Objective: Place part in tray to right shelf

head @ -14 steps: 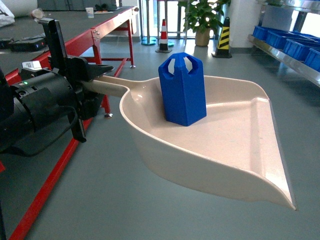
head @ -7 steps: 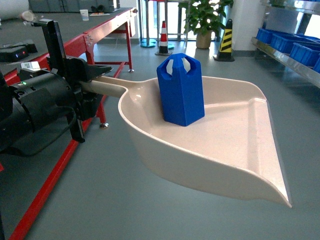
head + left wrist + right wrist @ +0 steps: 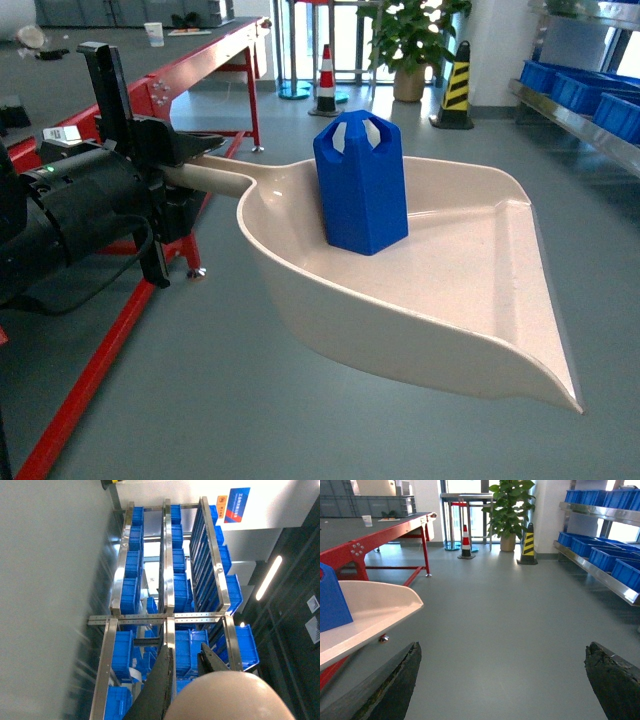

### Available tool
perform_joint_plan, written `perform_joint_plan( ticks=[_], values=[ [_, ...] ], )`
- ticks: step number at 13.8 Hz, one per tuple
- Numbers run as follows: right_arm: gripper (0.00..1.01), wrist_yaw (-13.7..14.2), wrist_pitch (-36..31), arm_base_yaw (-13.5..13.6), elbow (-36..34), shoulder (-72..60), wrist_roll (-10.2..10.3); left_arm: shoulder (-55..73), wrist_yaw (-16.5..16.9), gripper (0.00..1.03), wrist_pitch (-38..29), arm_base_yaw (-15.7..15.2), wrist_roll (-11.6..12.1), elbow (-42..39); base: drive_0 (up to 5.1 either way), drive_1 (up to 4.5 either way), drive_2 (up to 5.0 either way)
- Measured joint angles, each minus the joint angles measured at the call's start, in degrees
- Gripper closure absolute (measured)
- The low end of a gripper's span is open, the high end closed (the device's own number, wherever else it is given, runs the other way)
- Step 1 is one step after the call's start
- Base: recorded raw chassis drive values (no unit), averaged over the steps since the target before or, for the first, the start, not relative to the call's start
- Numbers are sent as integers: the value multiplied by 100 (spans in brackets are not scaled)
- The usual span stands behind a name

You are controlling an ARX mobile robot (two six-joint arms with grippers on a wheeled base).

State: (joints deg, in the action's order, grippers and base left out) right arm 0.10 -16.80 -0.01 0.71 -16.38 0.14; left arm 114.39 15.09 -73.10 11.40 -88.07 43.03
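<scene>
Here left gripper [image 3: 185, 160] apparently pinches tray [image 3: 480, 290] handle; part [image 3: 362, 182] upright inside.

Past the left claw [image 3: 185, 160] in the head view, the shelf [image 3: 585, 120] is cut by the right edge and its rollers cannot be made out. That claw's fingers hide the end of the tray [image 3: 450, 270] handle. In the right wrist view, only a corner of the part [image 3: 332, 602] shows at the left edge. The right claw's finger bases are cut by the bottom edge. The left wrist view is blurred low on its left side.
</scene>
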Motion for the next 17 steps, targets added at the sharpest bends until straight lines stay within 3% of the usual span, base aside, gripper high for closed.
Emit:
perform_joint_plan(
  ticks=[17],
  values=[
    [3,0,-22,0,0,0,0,0,13,90,-13,2,0,2,-6,426,-437]
  ],
)
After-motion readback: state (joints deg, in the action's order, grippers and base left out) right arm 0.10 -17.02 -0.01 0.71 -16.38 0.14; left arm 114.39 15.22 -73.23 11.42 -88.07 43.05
